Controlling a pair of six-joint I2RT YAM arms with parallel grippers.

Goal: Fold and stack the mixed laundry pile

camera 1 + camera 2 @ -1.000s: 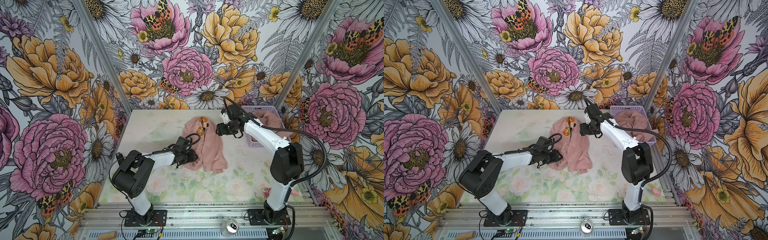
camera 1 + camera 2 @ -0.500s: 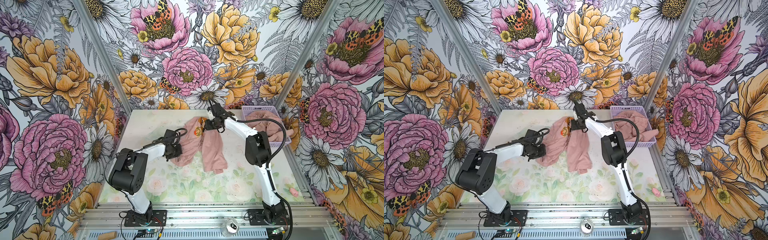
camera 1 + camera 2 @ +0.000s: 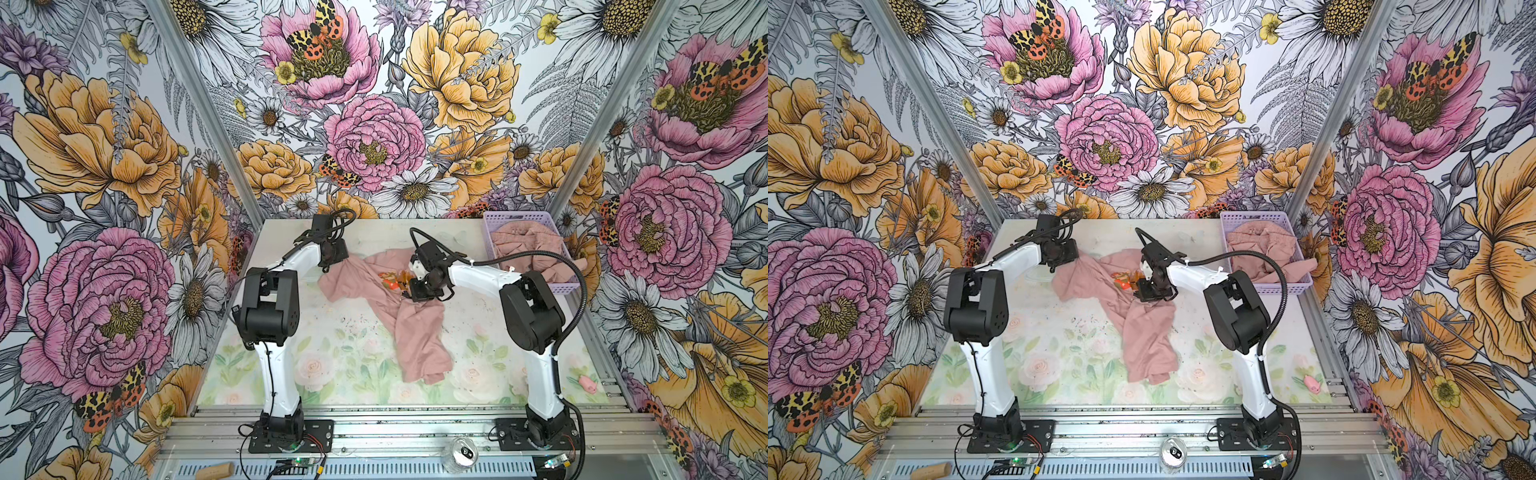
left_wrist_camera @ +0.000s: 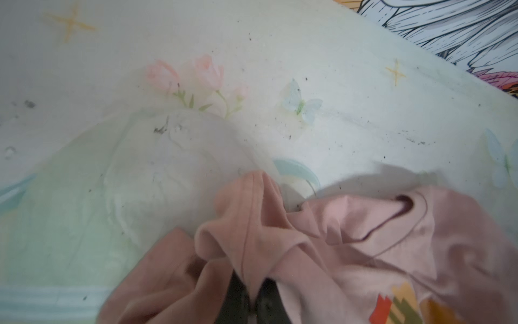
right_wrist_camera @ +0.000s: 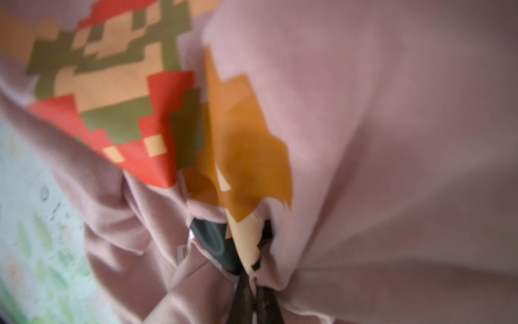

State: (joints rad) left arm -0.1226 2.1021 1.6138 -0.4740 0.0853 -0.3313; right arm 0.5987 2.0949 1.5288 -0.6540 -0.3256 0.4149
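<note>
A dusty-pink T-shirt with pixel-art game print (image 3: 419, 332) lies crumpled on the floral-printed table (image 3: 332, 365). The left gripper (image 3: 334, 264) is clamped on its edge at the shirt's 10 o'clock. The right gripper (image 3: 415, 295) pinches fabric beside the print. At the table's 2 o'clock, a lavender perforated plastic basket (image 3: 515, 215) holds dusty-pink soft garments (image 3: 528, 249).

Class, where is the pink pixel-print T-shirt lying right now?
In both top views the T-shirt lies crumpled mid-table, left of the lavender basket. The left gripper pinches its far left corner and the right gripper pinches it beside the print.
</note>
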